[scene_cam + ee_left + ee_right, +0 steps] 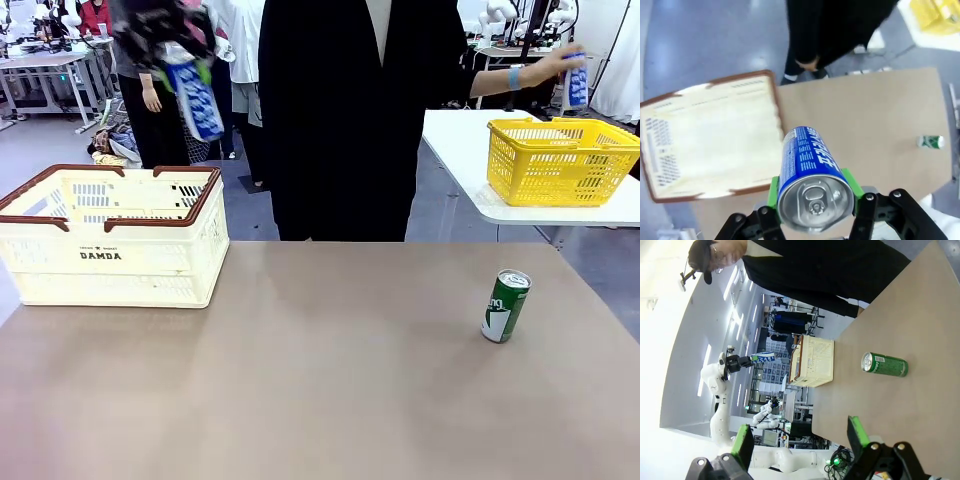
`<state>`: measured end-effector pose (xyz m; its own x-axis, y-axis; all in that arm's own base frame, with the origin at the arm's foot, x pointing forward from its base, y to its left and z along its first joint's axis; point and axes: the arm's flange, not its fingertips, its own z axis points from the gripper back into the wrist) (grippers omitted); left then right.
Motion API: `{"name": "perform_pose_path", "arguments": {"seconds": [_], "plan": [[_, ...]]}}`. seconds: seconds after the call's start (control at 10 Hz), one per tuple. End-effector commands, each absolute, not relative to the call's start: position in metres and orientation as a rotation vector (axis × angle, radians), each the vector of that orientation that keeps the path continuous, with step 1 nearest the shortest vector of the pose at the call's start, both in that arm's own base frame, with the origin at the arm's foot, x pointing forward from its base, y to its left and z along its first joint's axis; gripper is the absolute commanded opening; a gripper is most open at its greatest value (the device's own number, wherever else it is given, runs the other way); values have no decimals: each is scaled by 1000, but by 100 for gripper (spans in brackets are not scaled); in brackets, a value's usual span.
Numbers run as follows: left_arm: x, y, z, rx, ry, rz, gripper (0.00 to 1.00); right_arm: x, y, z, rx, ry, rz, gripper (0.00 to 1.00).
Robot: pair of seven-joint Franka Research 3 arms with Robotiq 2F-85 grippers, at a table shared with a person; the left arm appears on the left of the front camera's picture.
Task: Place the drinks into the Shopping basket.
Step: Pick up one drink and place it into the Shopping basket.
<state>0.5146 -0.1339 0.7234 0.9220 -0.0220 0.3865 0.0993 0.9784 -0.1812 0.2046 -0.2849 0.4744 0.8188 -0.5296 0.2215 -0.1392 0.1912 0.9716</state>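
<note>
Blue with white letters, one drink can (807, 160) sits tight in our left gripper (812, 189), which squeezes it from both sides. Its silver top faces the camera. We hold it up in the air. The cream Shopping basket (778, 107) lies below the gripper, a bit off to one side. Our right gripper (799, 440) is wide open with nothing in it. The green can (885, 365) stands on the brown desk (920, 405) ahead of that gripper, well apart.
</note>
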Motion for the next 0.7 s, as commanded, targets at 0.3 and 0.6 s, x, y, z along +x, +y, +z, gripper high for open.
{"name": "perform_pose_path", "arguments": {"seconds": [0.3,0.6], "plan": [[530,-2,645,-272,-329,135,0,203,-287,477,1372,-603,-278,100],[545,1,560,-174,-206,157,0,203,-287,477,1372,-603,-278,100]]}}
